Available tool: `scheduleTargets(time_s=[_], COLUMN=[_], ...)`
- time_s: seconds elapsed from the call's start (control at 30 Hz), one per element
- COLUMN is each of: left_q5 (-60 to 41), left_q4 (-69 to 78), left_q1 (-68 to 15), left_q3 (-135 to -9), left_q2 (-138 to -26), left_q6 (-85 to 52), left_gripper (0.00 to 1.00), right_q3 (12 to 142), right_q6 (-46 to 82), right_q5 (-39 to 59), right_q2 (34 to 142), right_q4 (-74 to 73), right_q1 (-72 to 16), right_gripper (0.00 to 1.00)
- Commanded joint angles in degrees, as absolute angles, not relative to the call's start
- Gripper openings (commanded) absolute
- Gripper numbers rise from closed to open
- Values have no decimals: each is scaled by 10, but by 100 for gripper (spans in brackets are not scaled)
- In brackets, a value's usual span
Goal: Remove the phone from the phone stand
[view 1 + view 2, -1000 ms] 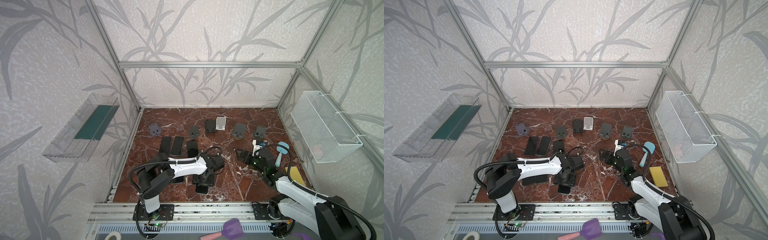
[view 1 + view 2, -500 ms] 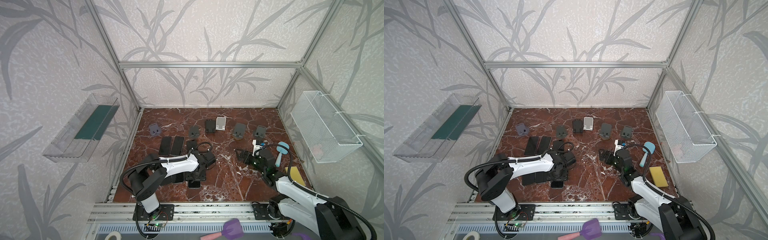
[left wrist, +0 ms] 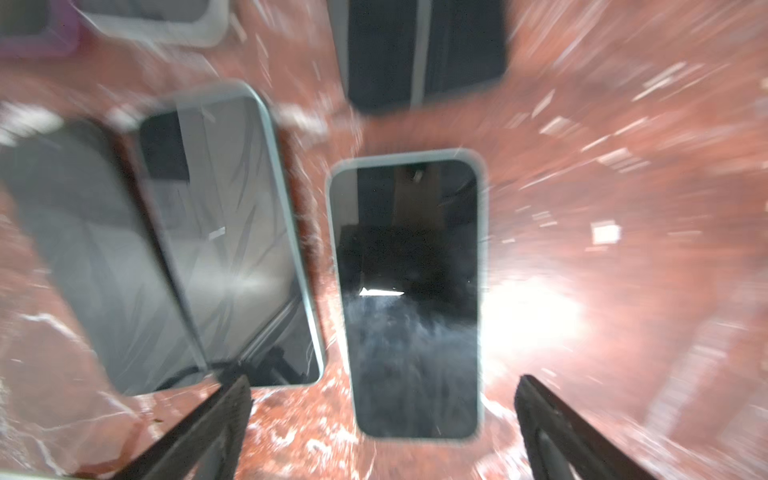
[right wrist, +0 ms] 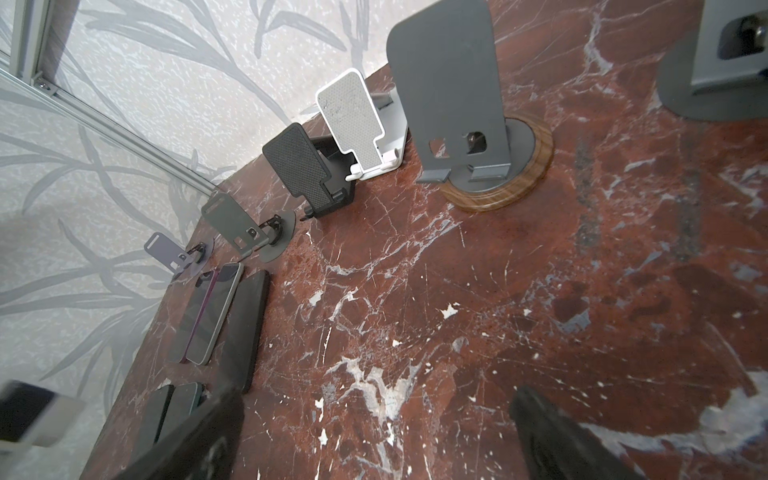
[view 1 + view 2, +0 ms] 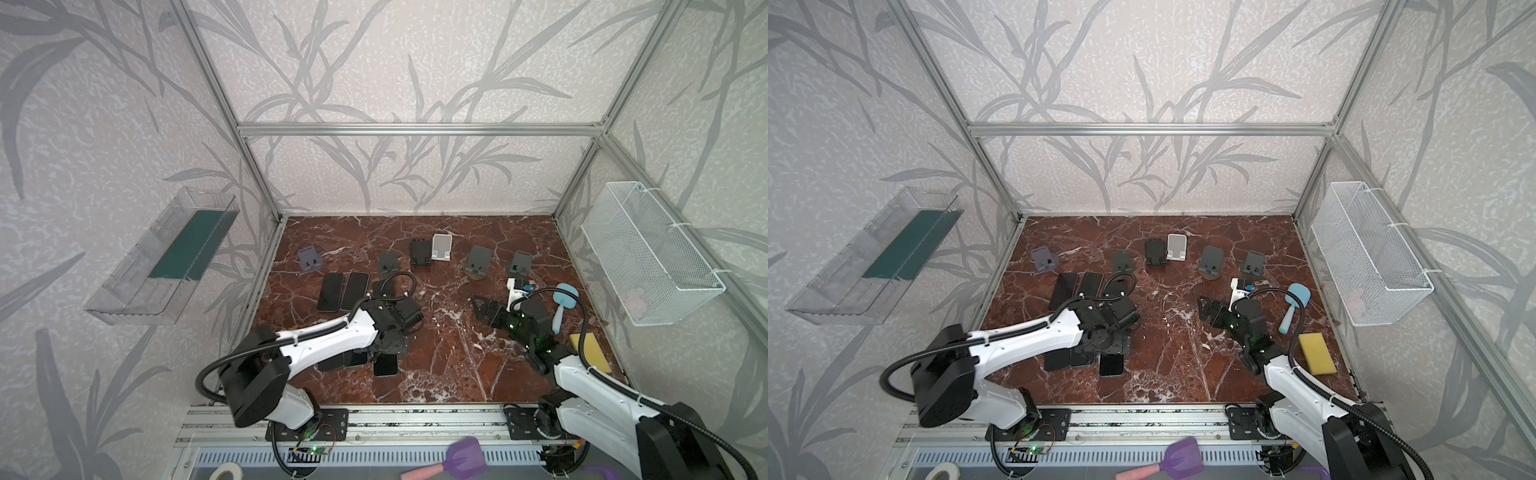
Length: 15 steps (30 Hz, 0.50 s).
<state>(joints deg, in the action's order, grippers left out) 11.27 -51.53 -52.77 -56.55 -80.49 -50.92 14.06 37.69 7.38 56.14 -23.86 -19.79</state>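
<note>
A dark phone [image 3: 409, 291] with a pale rim lies flat on the marble floor, seen in both top views [image 5: 385, 365] [image 5: 1112, 365]. My left gripper [image 3: 384, 380] hovers just above it [image 5: 392, 338], jaws spread wide and holding nothing. The wrist picture is motion-blurred. Several phone stands line the back, among them a black stand [image 5: 420, 253], a white stand [image 5: 441, 247] and a grey stand on a wooden disc [image 4: 449, 95]; all show empty. My right gripper [image 4: 378, 395] is open over bare marble at the right [image 5: 484, 307].
Other phones lie flat beside the dark phone [image 3: 224, 232] and further back [image 5: 344, 290]. At the right are a blue brush [image 5: 563, 299] and a yellow sponge [image 5: 590, 351]. A wire basket [image 5: 648, 257] and a clear shelf [image 5: 166, 257] hang on the side walls.
My left gripper carried the phone a little to the left, then opened, leaving it flat on the floor. The right arm has stayed in place.
</note>
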Motion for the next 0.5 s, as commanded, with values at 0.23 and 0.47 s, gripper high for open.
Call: scheduleTargets(time_s=[0.23, 0.47], left_q5=[222, 352], left_q4=[-420, -298], left_q1=[-528, -529], left_q3=[-572, -522], left_q2=[-520, -446], left_q6=[-315, -216], left_gripper=[99, 99], right_q3=[152, 142], right_q6=[370, 423], right_q5=[80, -31], right_q2=[531, 453], right_q4=[-225, -173], right_q1=[-205, -216], right_gripper=[99, 99])
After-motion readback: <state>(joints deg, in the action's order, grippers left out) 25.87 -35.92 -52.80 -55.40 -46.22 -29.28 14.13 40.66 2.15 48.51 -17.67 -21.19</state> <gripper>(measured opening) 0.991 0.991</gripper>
